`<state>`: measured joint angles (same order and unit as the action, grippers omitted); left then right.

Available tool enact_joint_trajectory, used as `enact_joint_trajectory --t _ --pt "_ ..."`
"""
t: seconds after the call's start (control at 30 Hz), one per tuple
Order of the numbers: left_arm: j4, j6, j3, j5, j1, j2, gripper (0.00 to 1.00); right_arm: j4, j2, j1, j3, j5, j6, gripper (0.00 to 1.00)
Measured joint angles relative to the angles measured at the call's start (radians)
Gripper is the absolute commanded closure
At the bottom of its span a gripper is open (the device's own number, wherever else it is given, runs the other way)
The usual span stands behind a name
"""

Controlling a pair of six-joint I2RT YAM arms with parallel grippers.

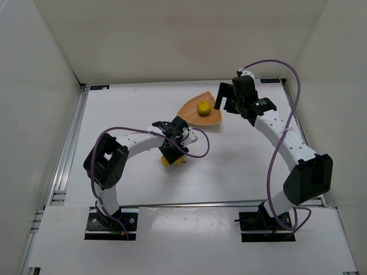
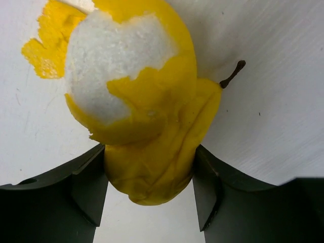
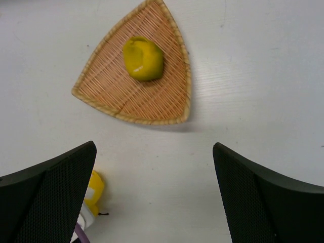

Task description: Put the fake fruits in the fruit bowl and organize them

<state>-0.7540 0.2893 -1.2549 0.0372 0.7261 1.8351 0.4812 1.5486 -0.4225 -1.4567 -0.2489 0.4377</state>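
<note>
Yellow fruit [image 2: 152, 147] with a white patch pinched in my left claw [image 2: 149, 178], right claw [image 3: 154, 195] spread wide, yellow-green fruit [image 3: 143, 58] in woven bowl [image 3: 152, 104], upper centre.

Bowl [image 3: 152, 101] is showing a tan-orange, finely ribbed weave, with the rim running paler. Round fruit [image 3: 143, 58] in the bowl is reading yellow-green. Away from the bowl, patched fruit [image 2: 116, 66] is showing bright yellow skin around a ragged, grainy white patch. Wrinkled fruit [image 2: 157, 162] is showing deeper yellow, its stem [image 2: 233, 74] dark brown. Table [image 3: 263, 76] is reading white.
</note>
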Motion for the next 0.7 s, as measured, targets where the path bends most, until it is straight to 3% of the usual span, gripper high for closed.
enact_joint_trajectory --t 0.07,0.13,0.4,0.53,0.7 --pt "-0.003 0.0 0.012 -0.009 0.0 -0.01 0.58 0.0 -0.026 0.002 0.041 -0.006 0.002 0.0" --pt "-0.02 0.002 0.026 -0.022 0.0 -0.027 0.6 0.001 -0.043 0.003 0.065 -0.011 0.004 0.0" --pt "-0.205 0.069 0.003 -0.069 0.0 -0.165 0.58 -0.021 -0.136 0.019 0.201 -0.009 0.049 0.0" --pt "-0.272 0.116 -0.144 -0.075 0.0 -0.211 0.6 -0.034 -0.192 0.067 0.28 -0.007 0.096 0.0" --pt "-0.19 0.109 -0.416 -0.065 -0.032 -0.133 0.58 -0.032 -0.251 0.119 0.348 -0.039 0.143 0.0"
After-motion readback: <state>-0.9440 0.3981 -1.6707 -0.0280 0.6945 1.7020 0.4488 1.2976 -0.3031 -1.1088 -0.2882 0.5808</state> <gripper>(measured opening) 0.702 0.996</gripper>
